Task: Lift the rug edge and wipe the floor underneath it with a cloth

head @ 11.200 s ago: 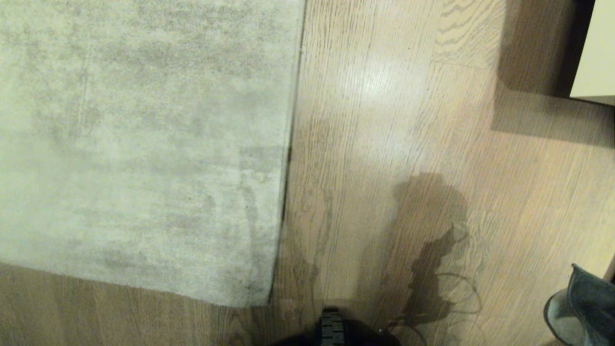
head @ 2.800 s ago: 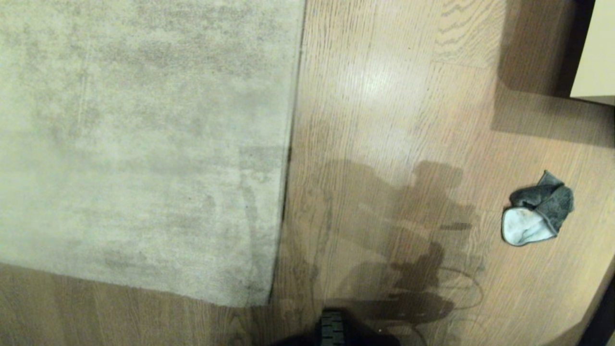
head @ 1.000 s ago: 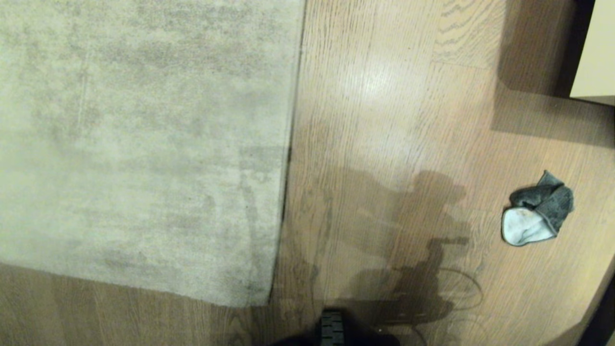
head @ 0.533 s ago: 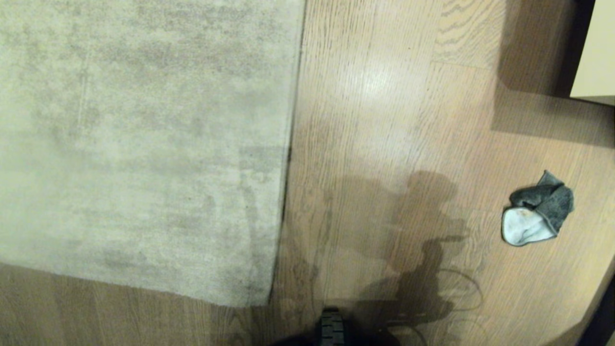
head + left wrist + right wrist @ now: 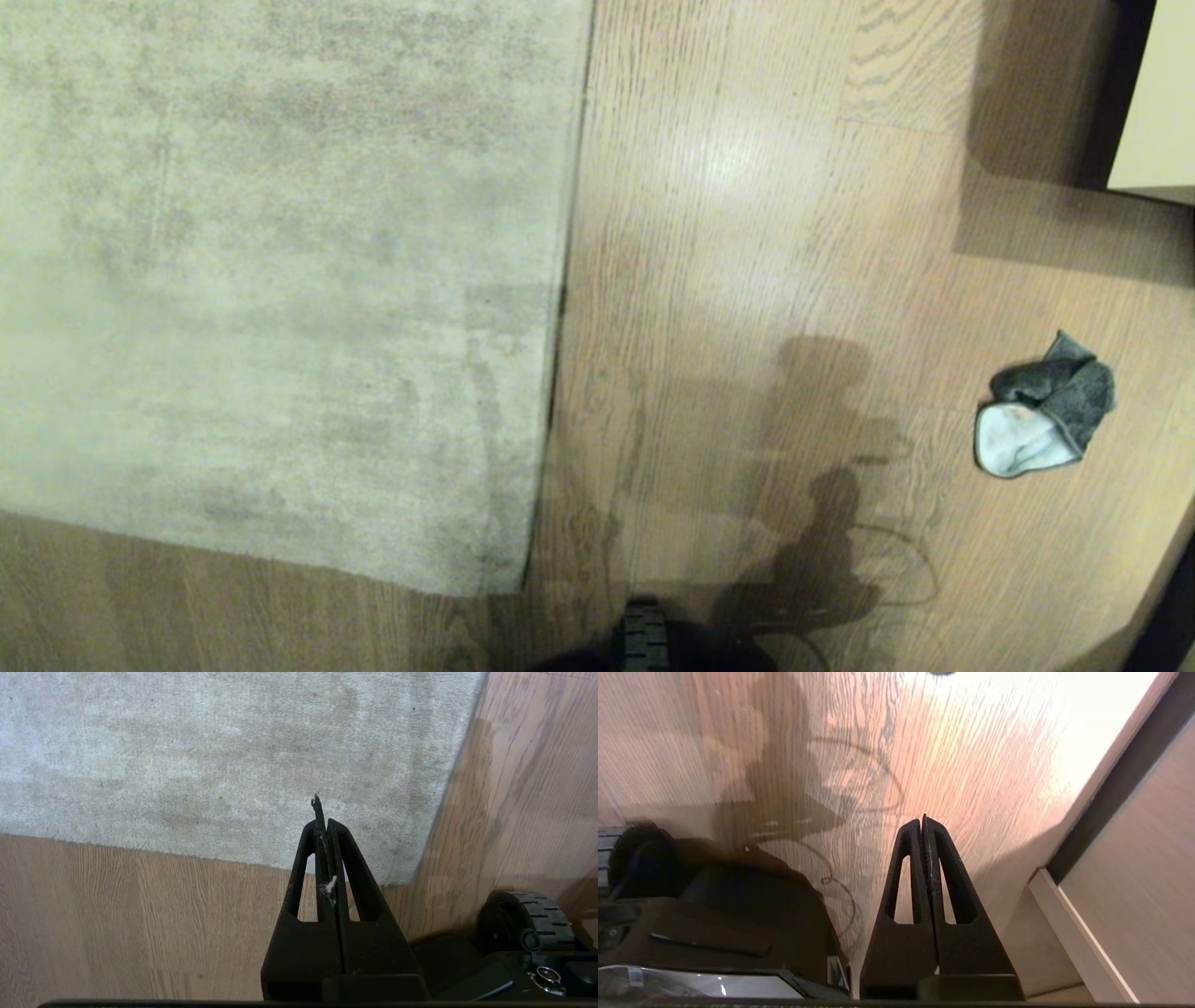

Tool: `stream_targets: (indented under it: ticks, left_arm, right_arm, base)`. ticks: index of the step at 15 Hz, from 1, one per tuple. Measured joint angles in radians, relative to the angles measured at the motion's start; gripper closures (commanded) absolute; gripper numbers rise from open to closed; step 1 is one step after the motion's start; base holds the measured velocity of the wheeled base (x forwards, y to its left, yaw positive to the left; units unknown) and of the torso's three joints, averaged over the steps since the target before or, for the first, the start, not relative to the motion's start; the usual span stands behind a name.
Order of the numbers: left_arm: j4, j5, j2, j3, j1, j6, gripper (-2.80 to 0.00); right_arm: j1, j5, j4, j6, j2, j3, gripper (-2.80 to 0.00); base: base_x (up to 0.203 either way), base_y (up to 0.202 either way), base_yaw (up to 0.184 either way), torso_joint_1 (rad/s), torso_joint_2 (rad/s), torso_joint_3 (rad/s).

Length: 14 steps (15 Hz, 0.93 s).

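The pale grey-beige rug lies flat on the left, its straight right edge and near corner resting on the wood floor. A crumpled dark grey-green cloth with a pale patch lies alone on the floor at the right. Neither gripper shows in the head view. In the left wrist view my left gripper is shut and empty, hanging over the rug near its corner. My right gripper is shut and empty above bare floor; only a sliver of the cloth shows at that view's edge.
A pale cabinet stands at the far right with a dark shadow beside it. A light furniture panel runs close by the right gripper. My base and a wheel sit at the near edge, with a wheel by the rug corner.
The arm's shadow on the floor has shrunk and drawn back toward my base over the last second. Rug and cloth have stayed where they were.
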Motion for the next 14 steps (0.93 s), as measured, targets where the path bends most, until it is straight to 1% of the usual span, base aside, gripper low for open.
stream_targets:
  ticks: [4, 6, 10, 14]
  left_arm:
    - [0.000, 0.000, 0.000, 0.000, 0.000, 0.000, 0.00]
    - [0.000, 0.000, 0.000, 0.000, 0.000, 0.000, 0.00]
    - [0.000, 0.000, 0.000, 0.000, 0.000, 0.000, 0.00]
    - [0.000, 0.000, 0.000, 0.000, 0.000, 0.000, 0.00]
  right_arm:
    - [0.009, 0.000, 0.000, 0.001, -0.016, 0.000, 0.00]
    - [0.046, 0.000, 0.000, 0.001, -0.018, 0.000, 0.00]
    - [0.078, 0.000, 0.000, 0.001, -0.019, 0.000, 0.00]
    - [0.145, 0.000, 0.000, 0.001, -0.029, 0.000, 0.00]
  base:
    - [0.000, 0.000, 0.000, 0.000, 0.00, 0.000]
    - [0.000, 0.000, 0.000, 0.000, 0.00, 0.000]
    - [0.000, 0.000, 0.000, 0.000, 0.00, 0.000]
    - [0.000, 0.000, 0.000, 0.000, 0.00, 0.000]
